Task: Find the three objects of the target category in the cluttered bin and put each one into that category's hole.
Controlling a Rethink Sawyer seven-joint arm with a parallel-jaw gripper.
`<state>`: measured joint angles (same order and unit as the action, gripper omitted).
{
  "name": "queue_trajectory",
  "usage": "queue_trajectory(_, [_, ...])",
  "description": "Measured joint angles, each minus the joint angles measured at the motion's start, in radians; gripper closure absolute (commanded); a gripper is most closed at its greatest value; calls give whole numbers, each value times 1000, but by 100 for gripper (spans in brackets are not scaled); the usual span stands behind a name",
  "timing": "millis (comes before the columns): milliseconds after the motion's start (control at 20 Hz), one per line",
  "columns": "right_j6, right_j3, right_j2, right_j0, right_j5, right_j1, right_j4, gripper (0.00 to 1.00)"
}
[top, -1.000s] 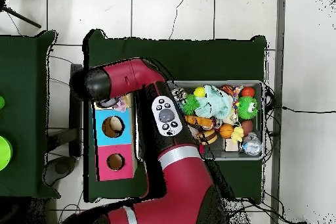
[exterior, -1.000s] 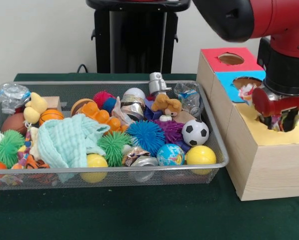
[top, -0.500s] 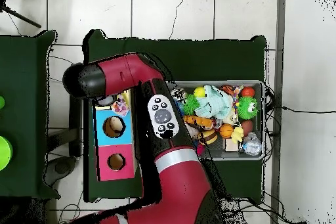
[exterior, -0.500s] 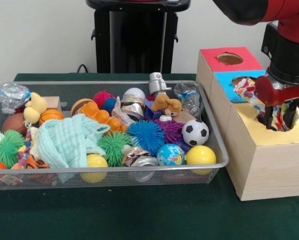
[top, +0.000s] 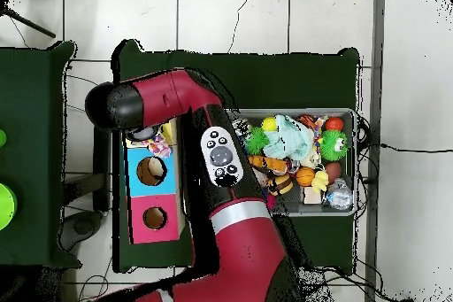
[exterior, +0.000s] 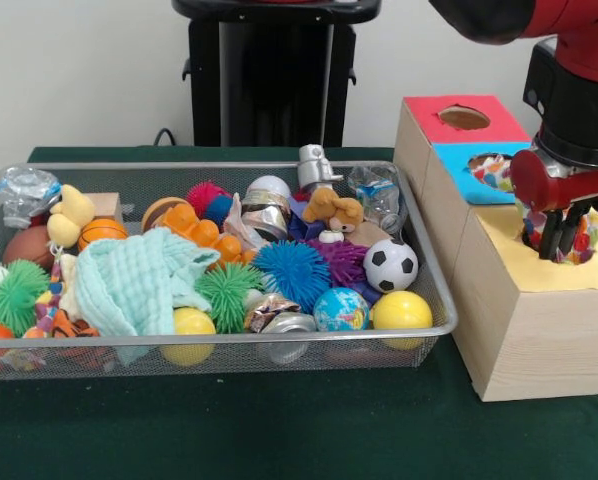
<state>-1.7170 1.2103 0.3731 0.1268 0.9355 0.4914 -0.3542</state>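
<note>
Over the yellow hole (exterior: 569, 252), fingers (exterior: 553, 236) inside its rim, colourful wrapper (exterior: 591, 228) alongside

A robot lab: pedestal-mounted red arm (top: 221, 228), green-clothed test table (exterior: 229, 430), tiled floor (top: 265, 15).

A crumpled multicoloured wrapper (exterior: 579, 238) sits in the hole of the yellow-topped box section (exterior: 539, 268), bits poking above the rim. The wire bin (exterior: 434, 285) beside the wooden box holds balls, spiky toys, cloth and wrappers.
</note>
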Motion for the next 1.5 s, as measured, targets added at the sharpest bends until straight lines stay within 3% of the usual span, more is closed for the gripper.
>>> queue_trajectory(1150, [0,-8,0,6,13,15,0,100])
queue_trajectory(1500, [0,-8,-38,-28,-73,6,-9,100])
